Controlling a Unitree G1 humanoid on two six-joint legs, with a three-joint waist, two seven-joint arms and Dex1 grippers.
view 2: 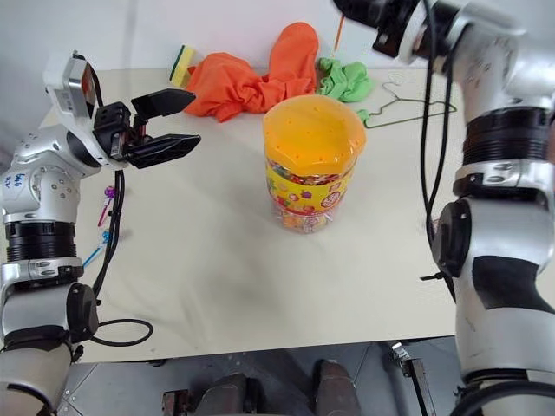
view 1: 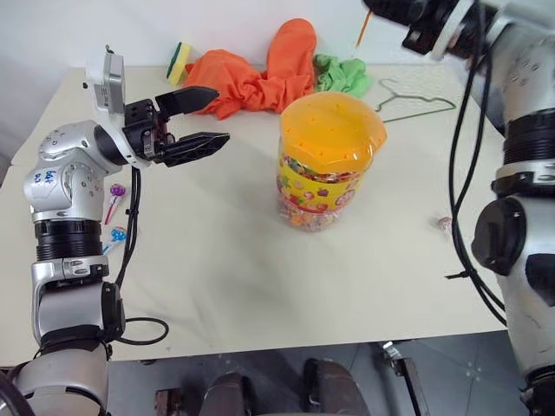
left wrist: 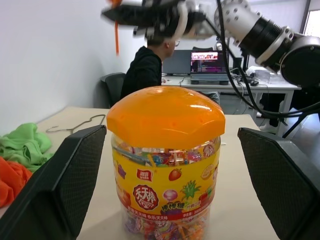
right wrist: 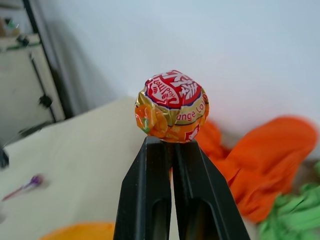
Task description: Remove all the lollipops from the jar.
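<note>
Right gripper point(right wrist: 172, 145): your two fingers are pressed flat together on the stick of the orange lollipop point(right wrist: 172, 106), its wrapped head sitting just past the tips. Pinching the stick under the head likely keeps the candy from slipping through. In the head views this gripper point(view 2: 360, 13) rides high, with the orange stick point(view 2: 338, 35) hanging below it, beyond and above the jar point(view 1: 328, 165).

Below the right gripper: the jar stands upright on the table point(view 1: 260, 286), domed orange lid on. No stick shows poking from the lid that you can make out.

Left gripper point(view 1: 201, 120): your fingers stand wide apart, nothing between them, pointed sideways at the jar and held off its wall. Through the left wrist view the jar point(left wrist: 166, 165) sits framed between the two fingers point(left wrist: 60, 185). My read: it is posted there to steady the jar if it shifts.

Behind the left gripper, close by its forearm: a purple lollipop point(view 1: 115, 195) and a blue one point(view 1: 115, 237) lie flat on the table.

Beyond both grippers: orange cloth point(view 1: 260, 74), green cloth point(view 1: 342, 76), a sponge point(view 1: 179, 62), a wire hanger point(view 1: 416, 100).

Judgement: carry the orange one to the right side of the table. A small item point(view 1: 444, 224) near the table's right edge is another wrapped lollipop.
</note>
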